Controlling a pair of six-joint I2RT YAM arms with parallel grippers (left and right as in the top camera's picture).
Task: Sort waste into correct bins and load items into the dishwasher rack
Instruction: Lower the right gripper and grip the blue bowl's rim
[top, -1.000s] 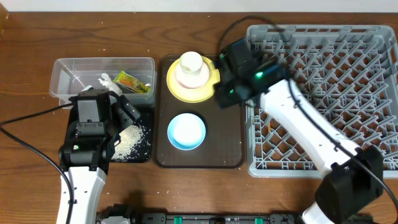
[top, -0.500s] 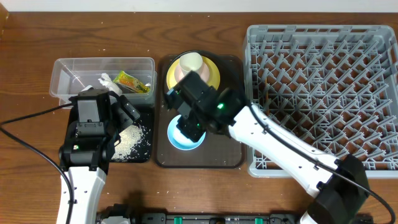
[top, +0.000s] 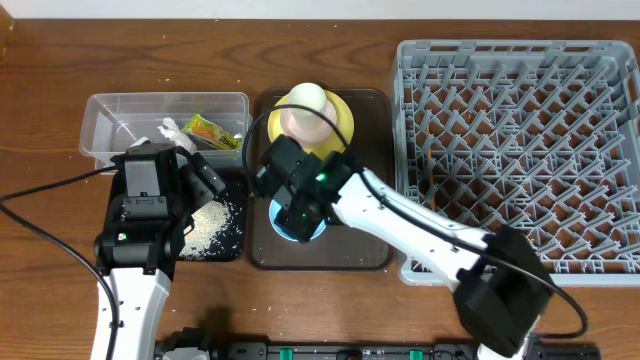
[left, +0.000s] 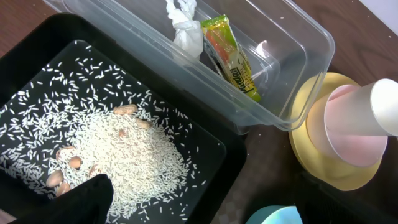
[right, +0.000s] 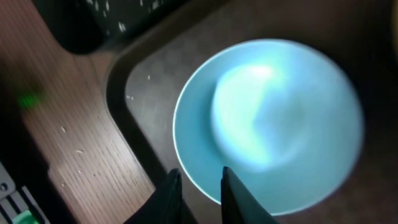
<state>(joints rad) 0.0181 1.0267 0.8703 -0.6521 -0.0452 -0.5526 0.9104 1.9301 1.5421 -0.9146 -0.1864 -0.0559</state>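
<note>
Where the overhead view hides most of the light-blue bowl (right: 267, 124) on the dark-brown tray (top: 370, 255), the right wrist view shows the right gripper (right: 199, 180), narrowly parted, straddling the bowl's rim; contact unclear. The left gripper (top: 205, 175) hangs over the black bin (left: 214, 149) of rice (left: 124, 149); its opening cannot be told.

text: none legible | snack wrapper (left: 231, 59): print along its yellow-green face, too blurred to read | elsewhere: no readable marks
</note>
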